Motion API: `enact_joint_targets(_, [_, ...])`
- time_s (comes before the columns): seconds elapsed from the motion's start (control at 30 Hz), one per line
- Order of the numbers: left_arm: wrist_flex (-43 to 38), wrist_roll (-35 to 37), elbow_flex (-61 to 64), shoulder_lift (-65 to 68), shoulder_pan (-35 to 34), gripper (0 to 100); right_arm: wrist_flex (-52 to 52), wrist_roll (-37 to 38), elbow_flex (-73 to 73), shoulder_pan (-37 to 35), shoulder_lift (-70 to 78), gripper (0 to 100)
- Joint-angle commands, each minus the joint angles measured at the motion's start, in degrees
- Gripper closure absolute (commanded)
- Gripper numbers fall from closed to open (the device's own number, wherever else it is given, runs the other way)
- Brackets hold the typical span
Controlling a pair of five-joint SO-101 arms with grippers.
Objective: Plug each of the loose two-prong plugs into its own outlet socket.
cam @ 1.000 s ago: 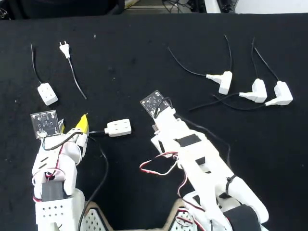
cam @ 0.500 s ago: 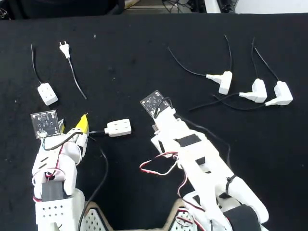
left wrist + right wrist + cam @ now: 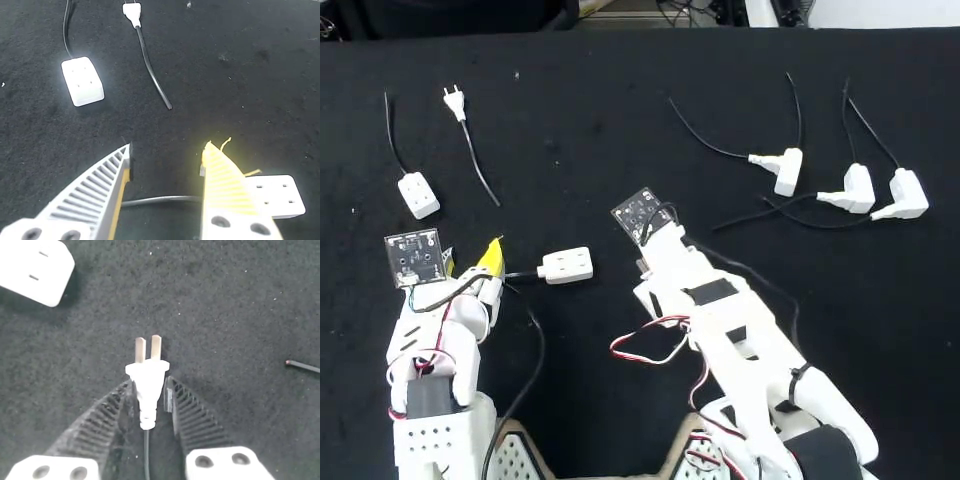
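Note:
A white two-prong plug [image 3: 146, 376] sits between the fingers of my right gripper [image 3: 148, 384], which is shut on its body; the prongs point away from the wrist and the cord trails back between the fingers. A white outlet socket [image 3: 566, 265] lies just left of that arm [image 3: 710, 300], and its corner [image 3: 31, 265] shows ahead of the plug. My left gripper [image 3: 167, 147] hangs open above that socket's black cord [image 3: 160, 200], with the socket [image 3: 276, 195] beside the yellow finger [image 3: 222, 180]. A second socket [image 3: 418, 194] and a loose plug [image 3: 453, 98] lie at the far left.
Three white plug-and-socket pairs [image 3: 785, 170], [image 3: 855, 188], [image 3: 905, 195] lie at the right with black cords crossing between them. A cord end [image 3: 300, 365] lies off to one side of the held plug. The table is covered in black cloth [image 3: 590, 130].

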Motion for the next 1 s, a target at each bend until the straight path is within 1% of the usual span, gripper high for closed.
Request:
enact_joint_targets(0.0, [-0.09,-0.26,0.75,-0.44,0.66,77,-1.32,-1.67,-0.57,1.14,-2.42,91.0])
enact_joint_targets(0.17, [0.09,-0.26,0.66,-0.44,0.66,77,-1.41,-1.49,-0.75,1.67,-2.15,91.0])
enact_joint_targets(0.3, [0.09,-0.26,0.66,-0.44,0.66,77,-1.32,-1.49,-1.8,5.71,-2.07,91.0])
enact_joint_targets(0.37, [0.09,-0.26,0.66,-0.44,0.66,77,-1.14,-1.49,-1.89,6.51,-2.07,91.0])
enact_joint_targets(0.57, [0.18,-0.44,0.66,-0.44,0.66,77,-0.88,-1.67,-1.89,6.42,-2.51,90.9])
enact_joint_targets(0.63, [0.09,-0.44,0.66,-0.44,0.66,77,1.32,-1.85,-2.86,6.24,-2.59,90.8])
enact_joint_targets(0.77, [-0.09,-0.35,0.66,-0.44,0.66,77,7.65,-1.93,-6.29,3.87,-2.59,83.5])
enact_joint_targets(0.83, [-0.09,-0.35,0.66,-0.44,0.66,77,7.12,-1.93,-5.93,2.55,-2.24,80.7])
enact_joint_targets(0.97, [-0.09,-0.35,0.66,-0.44,0.66,77,4.75,-1.93,-4.26,2.02,-2.51,81.5])
